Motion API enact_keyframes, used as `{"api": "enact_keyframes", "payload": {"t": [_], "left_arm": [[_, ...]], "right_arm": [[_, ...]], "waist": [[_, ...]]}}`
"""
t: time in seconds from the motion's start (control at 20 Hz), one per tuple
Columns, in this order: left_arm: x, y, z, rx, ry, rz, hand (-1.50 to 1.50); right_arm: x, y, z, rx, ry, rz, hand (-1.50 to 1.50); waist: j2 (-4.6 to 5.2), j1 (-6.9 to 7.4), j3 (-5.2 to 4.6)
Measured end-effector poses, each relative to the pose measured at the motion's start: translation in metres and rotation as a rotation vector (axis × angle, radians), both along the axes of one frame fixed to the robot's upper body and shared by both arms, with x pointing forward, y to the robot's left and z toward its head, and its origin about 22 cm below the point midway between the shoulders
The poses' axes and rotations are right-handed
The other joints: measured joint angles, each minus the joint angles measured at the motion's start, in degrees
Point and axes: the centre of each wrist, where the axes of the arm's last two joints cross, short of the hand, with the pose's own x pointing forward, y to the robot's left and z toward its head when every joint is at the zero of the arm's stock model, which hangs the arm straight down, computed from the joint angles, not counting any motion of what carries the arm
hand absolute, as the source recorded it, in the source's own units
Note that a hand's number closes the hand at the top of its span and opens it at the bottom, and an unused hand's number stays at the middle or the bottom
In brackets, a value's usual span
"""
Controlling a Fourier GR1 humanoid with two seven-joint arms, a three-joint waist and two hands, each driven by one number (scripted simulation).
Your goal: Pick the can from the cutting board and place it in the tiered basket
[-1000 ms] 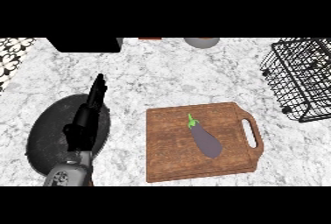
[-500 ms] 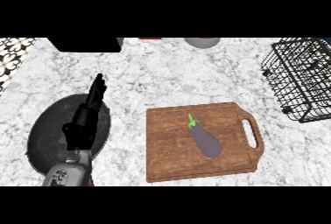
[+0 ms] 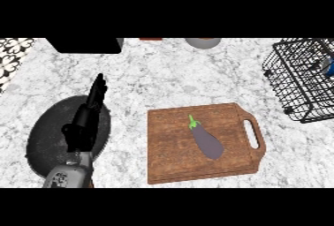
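- Only something at the basket has shifted since the earlier frames: the left robot hand (image 3: pixel 85 121) stays over the dark pan (image 3: pixel 46 132), fingers straight and pressed together.
- No can lies on the cutting board (image 3: pixel 173 161), only an eggplant (image 3: pixel 207 142).
- A blue-and-white object at the tiered basket (image 3: pixel 297 88) may be the can.
- Judged not yet done; further move needed.

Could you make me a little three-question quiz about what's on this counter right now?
1. True or false: an eggplant lies on the cutting board.
2. Which hand shows? A) left hand B) right C) both
3. The wire basket stands at the view's ____ edge.

Key: 1 true; 2 A, fingers straight, over a dark round pan; 3 right.
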Motion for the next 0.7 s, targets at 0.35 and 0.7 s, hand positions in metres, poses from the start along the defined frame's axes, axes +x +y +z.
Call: {"api": "enact_keyframes", "payload": {"t": [0.35,0.7], "left_arm": [[-0.006,0.002,-0.005,0.001,0.001,0.023,0.00],[-0.004,0.011,-0.005,0.001,0.005,0.045,0.00]], "right_arm": [[-0.047,-0.064,0.012,0.157,-0.119,-0.186,-1.50],[-0.136,-0.143,-0.004,0.299,-0.211,-0.244,-1.50]], "waist": [[-0.17,-0.86,-0.03],[-0.33,-2.19,0.03]]}}
